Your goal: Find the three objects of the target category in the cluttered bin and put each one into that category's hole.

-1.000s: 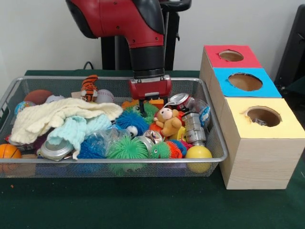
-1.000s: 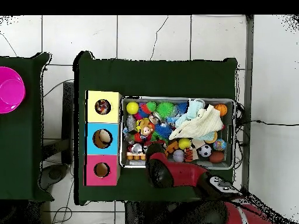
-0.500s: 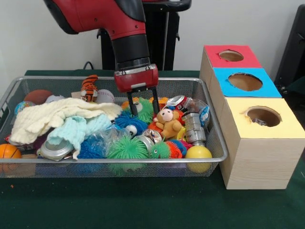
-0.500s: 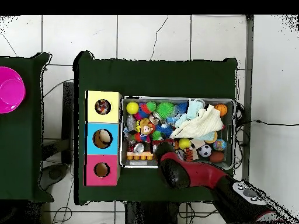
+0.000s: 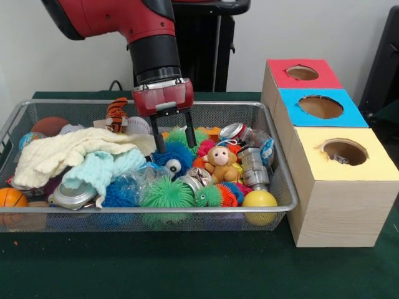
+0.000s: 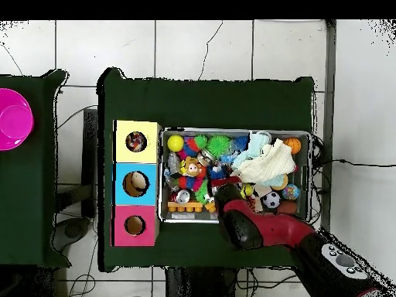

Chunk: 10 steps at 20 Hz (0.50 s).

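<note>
A wire bin (image 5: 187,210) is packed with toys, balls, cans and cloths. My gripper (image 5: 174,138) hangs open in the bin's middle, toward its back. Its fingertips reach down on either side of a green spiky toy (image 5: 181,135), just above a blue fuzzy ball with an eye (image 5: 173,161). Nothing is held. A plush monkey (image 5: 220,159) sits right of it, and a tiger toy (image 5: 116,114) is behind on the left. Three boxes stand right of the bin, with a red-topped hole (image 5: 302,73), a blue-topped hole (image 5: 321,107) and a yellow-topped hole (image 5: 345,151). In the overhead view the arm (image 6: 244,224) covers the gripper.
A cream cloth (image 5: 72,149) and a pale blue cloth (image 5: 100,168) cover the bin's left half. Metal cans (image 5: 252,167) and a yellow ball (image 5: 259,199) lie at the right end. A green spiky ball sits at the front. A pink bowl (image 6: 11,118) sits on a separate table.
The arm has swung left along the bin's back and risen a little. The gripper now sits over the blue fuzzy ball instead of beside the cans.
</note>
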### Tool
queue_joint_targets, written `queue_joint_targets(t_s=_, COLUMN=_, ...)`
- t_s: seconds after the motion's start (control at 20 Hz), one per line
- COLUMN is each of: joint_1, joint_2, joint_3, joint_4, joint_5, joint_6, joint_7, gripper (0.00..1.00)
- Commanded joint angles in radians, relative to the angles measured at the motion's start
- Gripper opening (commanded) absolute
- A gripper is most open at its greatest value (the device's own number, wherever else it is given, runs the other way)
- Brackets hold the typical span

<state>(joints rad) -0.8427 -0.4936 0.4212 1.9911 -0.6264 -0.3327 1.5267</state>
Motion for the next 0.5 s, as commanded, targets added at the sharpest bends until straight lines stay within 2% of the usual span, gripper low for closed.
queue_joint_targets(t_s=0.05, joint_1=0.080, joint_2=-0.069, joint_3=0.019, joint_4=-0.108, joint_5=-0.007, joint_6=-0.100, joint_7=0.128, gripper=1.00)
queue_joint_targets(t_s=0.3, joint_1=0.213, joint_2=-0.167, joint_3=-0.065, joint_4=-0.043, joint_5=0.144, joint_6=-0.091, joint_7=0.170, gripper=1.00)
queue_joint_targets(t_s=0.5, joint_1=0.268, joint_2=-0.217, joint_3=-0.082, joint_4=-0.032, joint_5=0.201, joint_6=-0.070, joint_7=0.188, gripper=1.00)
